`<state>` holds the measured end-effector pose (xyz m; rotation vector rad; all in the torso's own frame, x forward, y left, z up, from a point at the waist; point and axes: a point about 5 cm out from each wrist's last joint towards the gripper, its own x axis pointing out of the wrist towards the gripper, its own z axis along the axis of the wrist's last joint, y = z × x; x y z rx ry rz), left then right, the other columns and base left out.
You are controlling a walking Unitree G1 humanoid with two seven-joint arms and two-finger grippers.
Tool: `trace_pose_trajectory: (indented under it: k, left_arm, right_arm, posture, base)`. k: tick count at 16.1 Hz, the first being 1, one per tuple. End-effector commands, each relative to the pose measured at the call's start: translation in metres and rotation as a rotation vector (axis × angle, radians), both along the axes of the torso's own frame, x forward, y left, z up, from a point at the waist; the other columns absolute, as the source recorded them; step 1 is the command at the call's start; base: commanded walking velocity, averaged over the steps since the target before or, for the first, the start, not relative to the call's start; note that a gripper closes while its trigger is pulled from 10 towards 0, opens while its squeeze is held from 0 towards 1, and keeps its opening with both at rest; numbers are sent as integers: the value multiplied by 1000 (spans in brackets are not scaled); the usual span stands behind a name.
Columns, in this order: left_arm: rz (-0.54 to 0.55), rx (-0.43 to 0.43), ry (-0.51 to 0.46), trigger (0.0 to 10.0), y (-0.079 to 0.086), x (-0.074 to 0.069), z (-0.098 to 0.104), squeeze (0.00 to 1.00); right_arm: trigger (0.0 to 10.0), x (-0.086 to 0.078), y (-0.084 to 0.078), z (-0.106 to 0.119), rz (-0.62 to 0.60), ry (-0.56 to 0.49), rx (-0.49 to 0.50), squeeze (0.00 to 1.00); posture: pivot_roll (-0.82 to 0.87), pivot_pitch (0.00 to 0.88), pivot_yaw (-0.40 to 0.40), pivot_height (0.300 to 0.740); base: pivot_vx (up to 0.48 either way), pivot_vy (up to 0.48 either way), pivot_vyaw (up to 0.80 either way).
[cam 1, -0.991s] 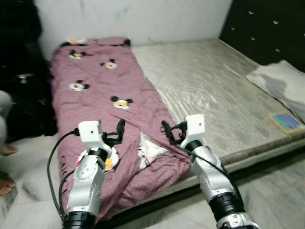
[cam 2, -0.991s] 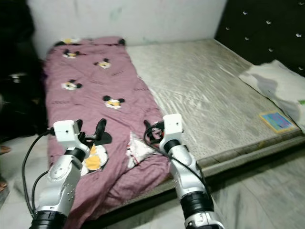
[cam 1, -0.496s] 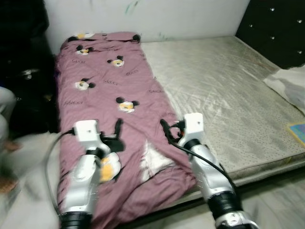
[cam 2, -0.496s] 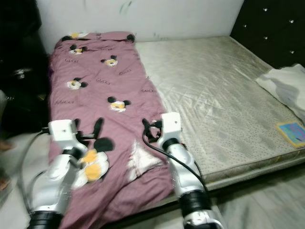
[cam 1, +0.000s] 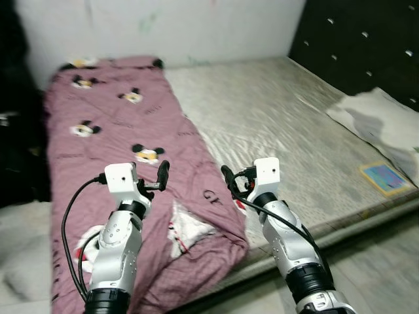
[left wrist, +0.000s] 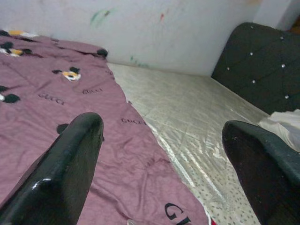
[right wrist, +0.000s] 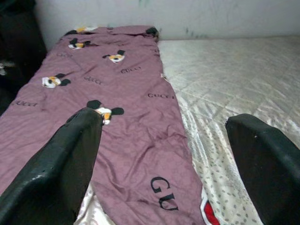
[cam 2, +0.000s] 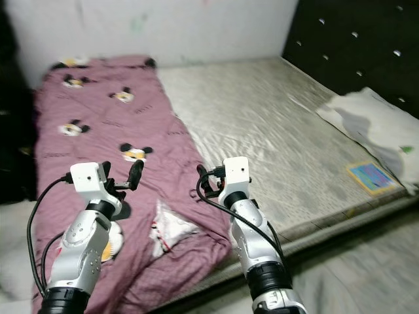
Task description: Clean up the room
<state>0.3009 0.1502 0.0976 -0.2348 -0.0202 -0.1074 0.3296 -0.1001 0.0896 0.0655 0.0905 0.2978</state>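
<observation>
A mauve blanket printed with cartoon mouse faces lies along the left side of a bare grey mattress. Its near corner is rumpled and folded over, showing a white patch. My left gripper is held up over the blanket's near end, open, with nothing between its fingers. My right gripper hovers over the blanket's right edge, where it meets the mattress. It is open too and holds nothing between its fingers.
A white pillow and a small colourful book lie at the mattress's right end, under a dark tufted headboard. A white wall runs behind the bed. Grey floor lies in front. Dark clutter stands at the left.
The whole picture has swung sideways, so the camera has moved. A person's leg and feet at the left edge have left the frame. Both arms keep the same raised pose, grippers open.
</observation>
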Motion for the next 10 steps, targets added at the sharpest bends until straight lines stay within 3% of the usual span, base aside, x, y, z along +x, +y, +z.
trace_pose_trajectory:
  k: [1, 2, 4, 6, 10]
  left_arm:
    - [-1, 9, 4, 10000, -3, 0, 1, 0]
    - [2, 10, 5, 10000, -2, 0, 1, 0]
    - [6, 11, 8, 10000, -2, 0, 0, 0]
    - [16, 11, 11, 10000, -1, 0, 0, 0]
    - [-12, 27, -32, 10000, 6, -18, 8, 0]
  right_arm:
    - [10000, 3, -1, 5, 8, -19, -14, 0]
    - [10000, 3, 0, 6, 21, -26, -26, 0]
    - [10000, 2, 0, 6, 24, -27, -31, 0]
    - [10000, 3, -2, 7, 10, -22, -19, 0]
    - [10000, 7, -26, 12, -75, -32, -50, 0]
  posture:
    - [47, 0, -44, 740]
    - [47, 0, -44, 740]
    - [47, 0, -46, 740]
    - [47, 0, -48, 740]
    - [57, 35, -45, 740]
  base:
    - [0, 0, 0]
    - [0, 0, 0]
    - [0, 0, 800]
    - [0, 0, 0]
    - [0, 0, 0]
